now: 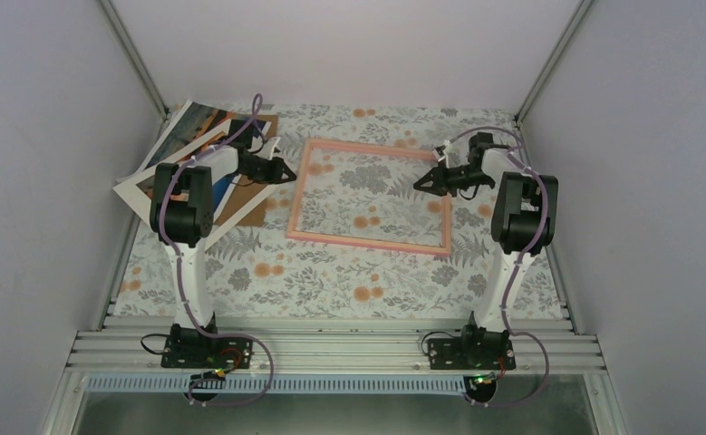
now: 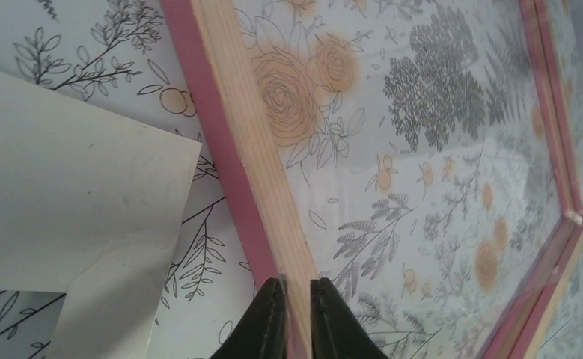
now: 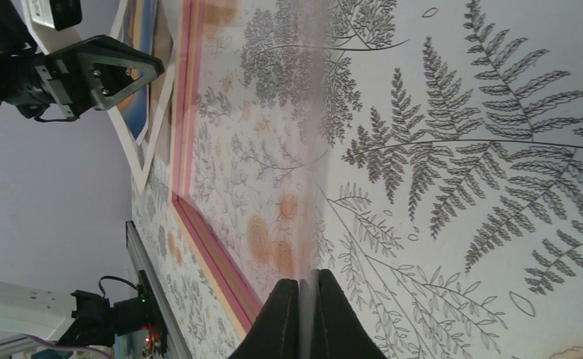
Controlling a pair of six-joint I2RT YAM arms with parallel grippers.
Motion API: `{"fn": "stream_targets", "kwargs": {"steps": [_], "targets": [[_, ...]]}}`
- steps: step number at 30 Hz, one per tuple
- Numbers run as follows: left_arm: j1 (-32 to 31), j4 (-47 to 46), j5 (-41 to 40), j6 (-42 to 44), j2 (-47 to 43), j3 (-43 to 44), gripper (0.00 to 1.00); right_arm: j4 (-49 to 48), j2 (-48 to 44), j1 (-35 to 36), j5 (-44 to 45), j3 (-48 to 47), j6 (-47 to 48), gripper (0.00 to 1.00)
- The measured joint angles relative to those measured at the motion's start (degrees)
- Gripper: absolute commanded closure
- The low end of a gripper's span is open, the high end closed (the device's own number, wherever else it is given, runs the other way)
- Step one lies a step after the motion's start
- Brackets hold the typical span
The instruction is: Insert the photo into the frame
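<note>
The pink frame [image 1: 367,195] lies flat in the middle of the floral cloth, its pale wooden inner side showing along the left rail [image 2: 262,164]. My left gripper [image 2: 297,283] is closing on that rail, one finger on each side of it. My right gripper [image 3: 308,278] is over the frame's right part [image 1: 419,184], shut on a thin clear sheet [image 3: 314,187] seen edge-on. The photo [image 1: 195,122], a blue-and-orange print, lies at the back left, partly under the white mat border [image 1: 145,192].
A brown cardboard sheet [image 1: 251,201] lies under the mat, beside the frame's left rail. A corner of the mat [image 2: 71,187] reaches close to my left fingers. Grey walls close in the sides and back. A metal rail [image 1: 331,349] runs along the near edge.
</note>
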State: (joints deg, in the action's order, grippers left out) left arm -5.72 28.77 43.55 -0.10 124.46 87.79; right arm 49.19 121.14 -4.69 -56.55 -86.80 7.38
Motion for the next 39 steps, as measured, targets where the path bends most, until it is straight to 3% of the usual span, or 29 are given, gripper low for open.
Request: {"fn": "stream_targets", "kwargs": {"steps": [39], "targets": [[-0.5, 6.7, 6.2, -1.2, -2.3, -0.3, 0.98, 9.1, 0.1, -4.3, -6.1, -2.8, 3.9, 0.96]]}}
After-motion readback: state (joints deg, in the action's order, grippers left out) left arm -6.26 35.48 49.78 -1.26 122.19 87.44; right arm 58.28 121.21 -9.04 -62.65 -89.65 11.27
